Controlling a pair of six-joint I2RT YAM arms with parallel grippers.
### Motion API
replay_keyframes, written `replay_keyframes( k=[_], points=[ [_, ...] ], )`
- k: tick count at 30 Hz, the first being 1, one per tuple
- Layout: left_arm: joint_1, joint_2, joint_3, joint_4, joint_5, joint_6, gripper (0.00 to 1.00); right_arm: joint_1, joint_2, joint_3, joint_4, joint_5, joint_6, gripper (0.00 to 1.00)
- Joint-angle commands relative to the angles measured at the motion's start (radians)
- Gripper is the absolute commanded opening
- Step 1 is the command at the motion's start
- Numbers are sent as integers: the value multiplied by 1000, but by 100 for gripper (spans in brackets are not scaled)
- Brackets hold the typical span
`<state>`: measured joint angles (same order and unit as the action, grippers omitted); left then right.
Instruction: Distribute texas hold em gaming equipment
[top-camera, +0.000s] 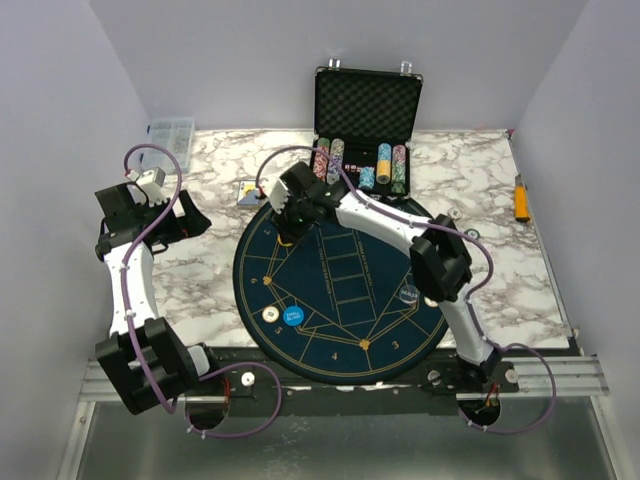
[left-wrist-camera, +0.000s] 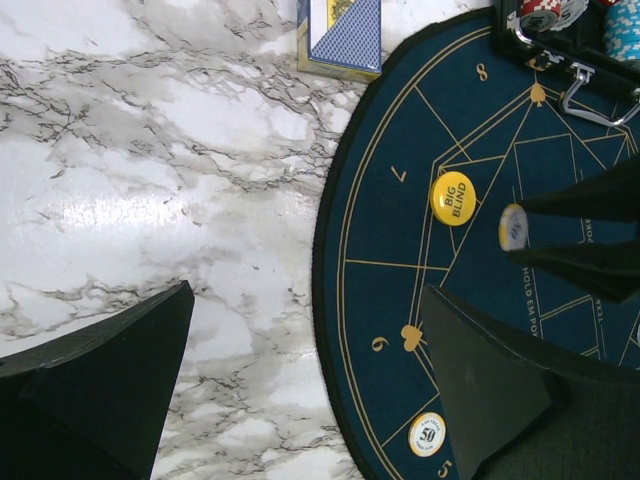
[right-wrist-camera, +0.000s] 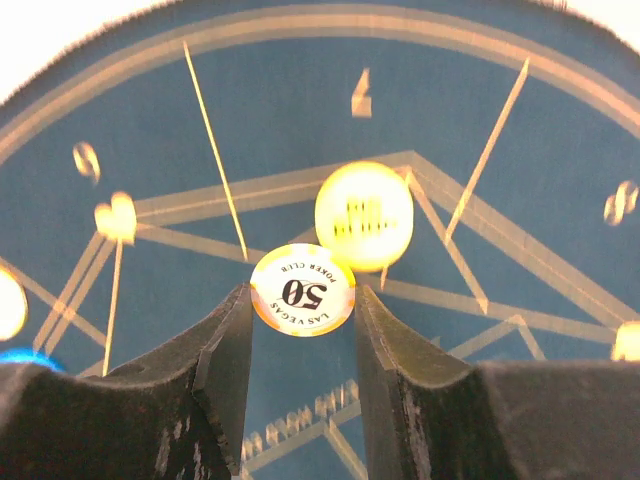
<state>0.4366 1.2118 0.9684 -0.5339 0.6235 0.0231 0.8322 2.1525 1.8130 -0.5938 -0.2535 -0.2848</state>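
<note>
Over the far left of the mat (top-camera: 340, 300), from above, the right hand (top-camera: 284, 232) is seen; the left hand (top-camera: 188, 220) hangs above the worktop (top-camera: 200, 275). Left wrist view: its fingers are spread wide apart. Right wrist view: a cream chip (right-wrist-camera: 302, 290) is clamped between the fingers — just beside the yellow disc (right-wrist-camera: 364, 216).

L arm (top-camera: 125, 285) & R arm (top-camera: 375, 222): white links, black joint housings, purple cables (top-camera: 155, 147) looped alongside; end effector fingers (right-wrist-camera: 225, 370) matte black, wedge-shaped.
</note>
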Motion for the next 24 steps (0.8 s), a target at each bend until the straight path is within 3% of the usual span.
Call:
replay_keyframes(
  k=[1, 8, 17, 20, 24],
  points=[
    [1, -3, 15, 4, 35, 6, 98, 52, 144, 182, 48, -19, 31, 32],
    [2, 2, 19, 4, 35, 9, 98, 89, 278, 345, 48, -19, 39, 33],
    [3, 6, 20, 3, 39, 7, 98, 97, 341, 358, 82, 4, 37, 35],
    [2, 7, 20, 3, 41, 7, 98, 96, 348, 361, 88, 11, 35, 41],
    [2, 10, 20, 4, 45, 10, 98, 97, 347, 375, 81, 7, 39, 56]
  ],
)
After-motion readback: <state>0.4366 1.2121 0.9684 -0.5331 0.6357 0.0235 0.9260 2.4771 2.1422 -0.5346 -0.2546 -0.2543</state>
